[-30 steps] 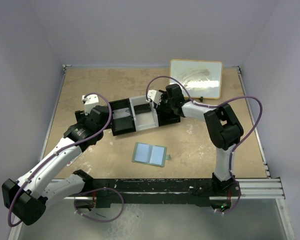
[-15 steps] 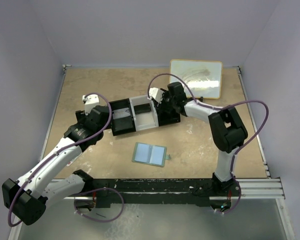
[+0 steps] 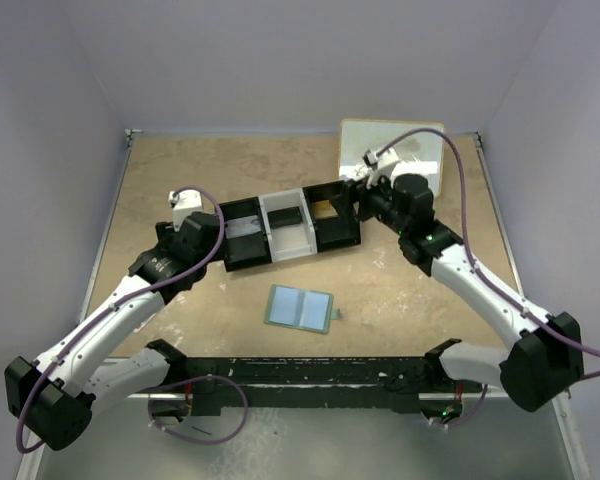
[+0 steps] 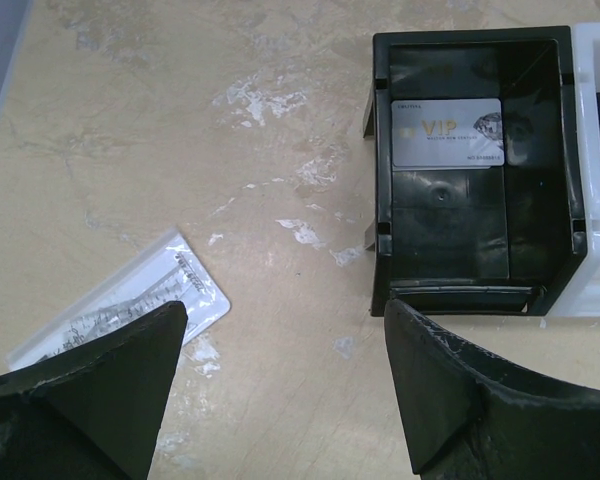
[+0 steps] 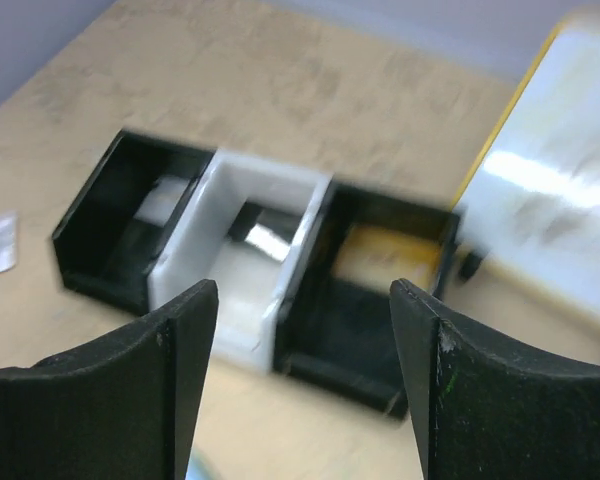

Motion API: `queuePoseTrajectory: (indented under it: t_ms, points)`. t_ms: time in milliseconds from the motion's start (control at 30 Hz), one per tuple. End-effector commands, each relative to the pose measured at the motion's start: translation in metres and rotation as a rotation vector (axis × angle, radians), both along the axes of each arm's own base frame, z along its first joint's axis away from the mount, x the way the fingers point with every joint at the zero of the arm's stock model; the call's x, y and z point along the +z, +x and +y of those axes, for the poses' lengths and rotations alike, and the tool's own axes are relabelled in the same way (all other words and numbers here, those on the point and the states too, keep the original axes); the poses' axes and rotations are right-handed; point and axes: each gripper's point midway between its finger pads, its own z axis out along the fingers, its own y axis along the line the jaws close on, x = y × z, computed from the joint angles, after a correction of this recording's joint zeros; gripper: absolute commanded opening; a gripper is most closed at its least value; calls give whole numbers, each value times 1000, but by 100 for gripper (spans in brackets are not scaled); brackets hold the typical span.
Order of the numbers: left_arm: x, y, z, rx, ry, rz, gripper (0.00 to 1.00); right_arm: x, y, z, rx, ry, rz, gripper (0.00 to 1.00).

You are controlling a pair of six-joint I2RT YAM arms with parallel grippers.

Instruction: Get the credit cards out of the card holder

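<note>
The card holder (image 3: pixel 300 308) lies open on the table, light blue inside up, in front of the tray. An orange-tan credit card (image 3: pixel 328 207) lies in the tray's right black compartment (image 5: pixel 365 300). A dark card (image 3: pixel 288 213) lies in the white middle compartment. A silver card (image 4: pixel 448 132) sits in the left black compartment. My right gripper (image 5: pixel 305 375) is open and empty, just right of the tray and above the table. My left gripper (image 4: pixel 285 390) is open and empty over bare table, left of the tray.
The black-and-white three-compartment tray (image 3: pixel 272 250) stands mid-table. A white board with a yellow frame (image 3: pixel 392 155) lies at the back right. A clear packet with a white label (image 4: pixel 120 305) lies by my left fingers. Walls enclose the table on three sides.
My right arm has drawn back to the right, off the tray's right compartment, and its jaws have widened. The orange-tan card now shows in that compartment. The left arm has not moved.
</note>
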Motion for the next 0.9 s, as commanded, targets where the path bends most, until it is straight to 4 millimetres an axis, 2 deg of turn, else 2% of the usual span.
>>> queuePoseTrajectory:
  t_ms: [0,67,233,333,433,533,633,733,867]
  points:
    - [4,6,-11,-46,-38,-21,77,-71,-61,9,-45,318,422,71]
    - [3,6,-14,-63,-50,-18,77,-86,-84,14,-84,411,501,72]
    - [0,6,-18,-75,-59,-6,77,-113,-132,26,-180,418,592,72]
    - [-4,6,-24,-92,-84,9,77,-122,-155,38,-189,393,643,71]
    - [-14,1,-40,-127,-169,49,72,-129,-170,51,-199,367,679,71]
    - [-29,-10,-71,-197,-321,118,66,-144,-187,64,-195,337,733,71]
    - [-39,-22,-104,-263,-441,152,64,-166,-198,69,-212,324,802,70]
    - [-45,-38,-136,-329,-463,152,64,-185,-207,67,-247,325,864,69]
    - [-66,-54,-157,-370,-448,204,64,-203,-215,55,-314,359,918,66]
